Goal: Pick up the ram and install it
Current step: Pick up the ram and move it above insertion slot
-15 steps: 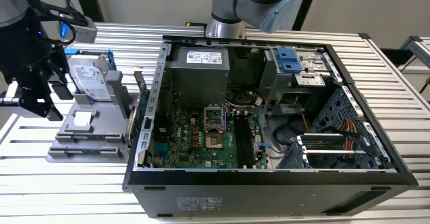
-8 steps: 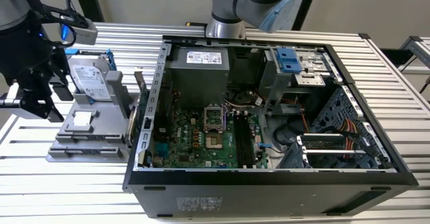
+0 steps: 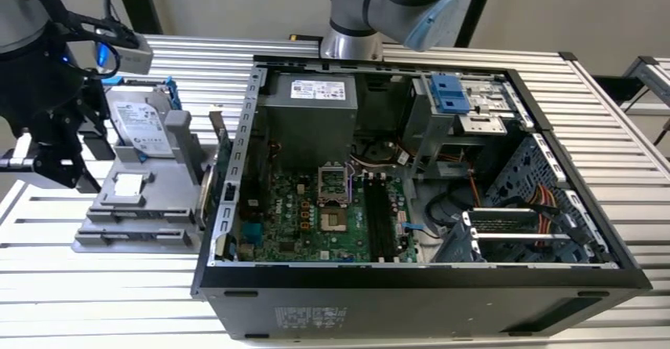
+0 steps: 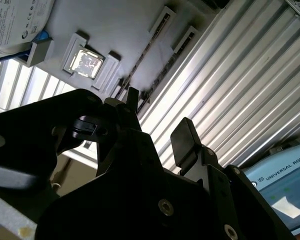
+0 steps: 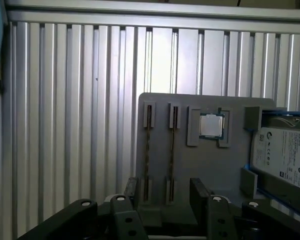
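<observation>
I log: gripper (image 5: pixel 165 187), fingers (image 4: pixel 184 137) spread wide, empty, by grey tray (image 5: pixel 205 170). Two ram sticks (image 5: pixel 148 150) stand edgewise in tray slots, CPU (image 5: pixel 210 125) beside them.

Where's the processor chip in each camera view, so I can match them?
Exterior view: the processor chip sits on the grey holder, at the exterior view's left of the computer case.
Second wrist view: the chip lies beside the hard drive.
First wrist view: the chip lies between hard drive and ram sticks.
Shared landmark: the hard drive.
</observation>
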You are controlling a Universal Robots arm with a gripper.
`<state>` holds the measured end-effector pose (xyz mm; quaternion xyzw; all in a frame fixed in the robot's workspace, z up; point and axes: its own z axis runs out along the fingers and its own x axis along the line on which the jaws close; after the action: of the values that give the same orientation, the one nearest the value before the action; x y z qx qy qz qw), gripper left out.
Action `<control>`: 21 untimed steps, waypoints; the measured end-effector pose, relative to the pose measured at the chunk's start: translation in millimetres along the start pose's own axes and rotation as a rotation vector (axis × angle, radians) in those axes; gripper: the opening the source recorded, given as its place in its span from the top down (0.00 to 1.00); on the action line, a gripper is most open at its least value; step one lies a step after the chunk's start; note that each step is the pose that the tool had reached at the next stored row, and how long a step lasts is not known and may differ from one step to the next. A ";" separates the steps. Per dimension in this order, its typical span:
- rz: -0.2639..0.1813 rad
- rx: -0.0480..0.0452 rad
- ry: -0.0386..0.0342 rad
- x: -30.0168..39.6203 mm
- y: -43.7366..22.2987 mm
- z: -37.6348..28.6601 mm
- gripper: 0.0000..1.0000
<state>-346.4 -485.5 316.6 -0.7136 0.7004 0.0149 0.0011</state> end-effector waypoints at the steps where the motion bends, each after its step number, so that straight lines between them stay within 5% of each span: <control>1: 0.000 -0.0001 0.0001 0.1 0.0 0.5 0.00; 21: 0.000 0.0000 0.0000 2.5 -0.2 10.8 0.00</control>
<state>-346.4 -487.8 305.7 -0.7136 0.7004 0.0149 0.0011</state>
